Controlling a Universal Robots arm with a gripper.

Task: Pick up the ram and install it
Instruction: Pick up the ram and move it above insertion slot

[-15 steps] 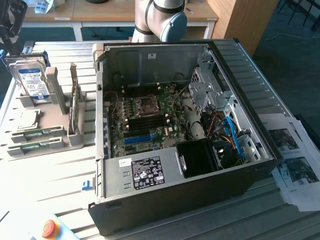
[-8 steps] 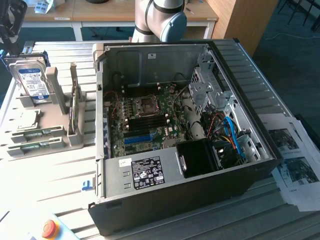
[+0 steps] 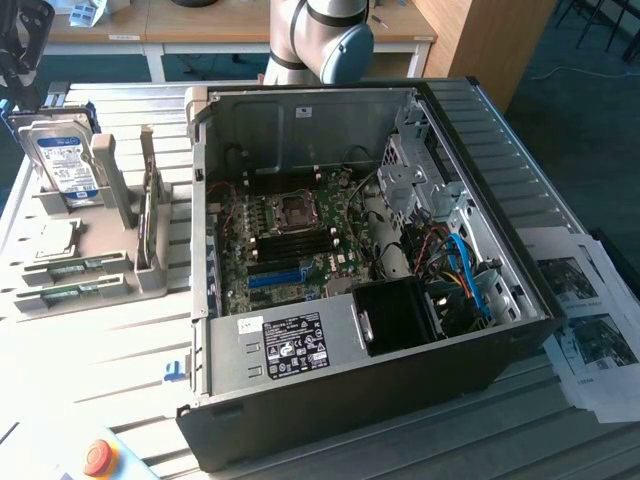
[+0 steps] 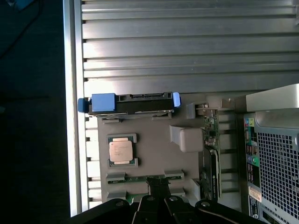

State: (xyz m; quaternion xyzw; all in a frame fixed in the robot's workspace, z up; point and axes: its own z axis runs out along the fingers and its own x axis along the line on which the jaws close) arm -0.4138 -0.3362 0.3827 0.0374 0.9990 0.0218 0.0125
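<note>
My pincer [image 4: 156,185] is closed tight with nothing between its fingers. The ram [image 4: 135,178] is not in my grip. It stands on edge in the grey holder [image 4: 154,154], clipped at both ends, in the row just past the CPU [image 4: 122,150] on the side away from the drive [image 4: 133,100]. In the wrist view my fingertips sit right over the middle of that stick, so it lies straight below me rather than off to a side; I cannot tell how much height separates us. Its long axis runs parallel to the drive's long edge. As far as I can judge, that is also the line along which my fingers part, so they look set along the stick and not across its thin faces. In the exterior view the ram [image 3: 78,266] sits well to the exterior view's left of the open case [image 3: 300,350], apart from the board [image 3: 290,240] inside it.
</note>
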